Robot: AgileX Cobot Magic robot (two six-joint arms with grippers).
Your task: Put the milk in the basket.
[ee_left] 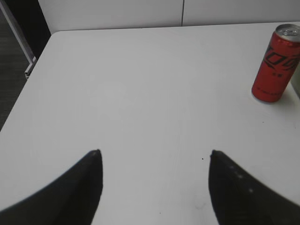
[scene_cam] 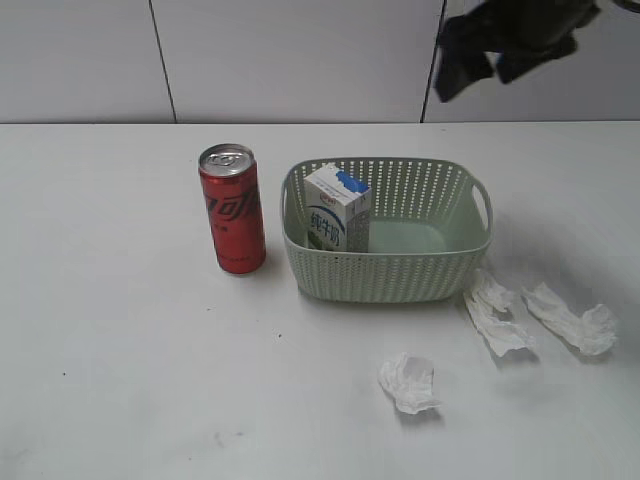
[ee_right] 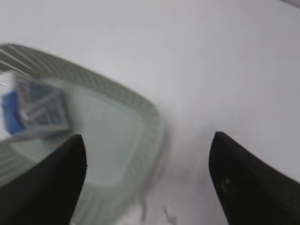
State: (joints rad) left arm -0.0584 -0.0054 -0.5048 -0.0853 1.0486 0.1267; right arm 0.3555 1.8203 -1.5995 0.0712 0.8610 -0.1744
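Note:
The milk (scene_cam: 337,208), a small white carton with blue top patches, stands upright inside the pale green basket (scene_cam: 400,270) at its left end. It also shows blurred in the right wrist view (ee_right: 33,110), inside the basket (ee_right: 145,122). My right gripper (ee_right: 147,140) is open and empty, high above the basket's right side; in the exterior view it is the dark shape at the top right (scene_cam: 505,40). My left gripper (ee_left: 154,154) is open and empty over bare table, left of the red can.
A red soda can (scene_cam: 232,208) stands just left of the basket and shows in the left wrist view (ee_left: 276,63). Three crumpled white tissues (scene_cam: 408,382) (scene_cam: 495,315) (scene_cam: 575,320) lie in front and to the right of the basket. The table's left edge (ee_left: 23,89) is near.

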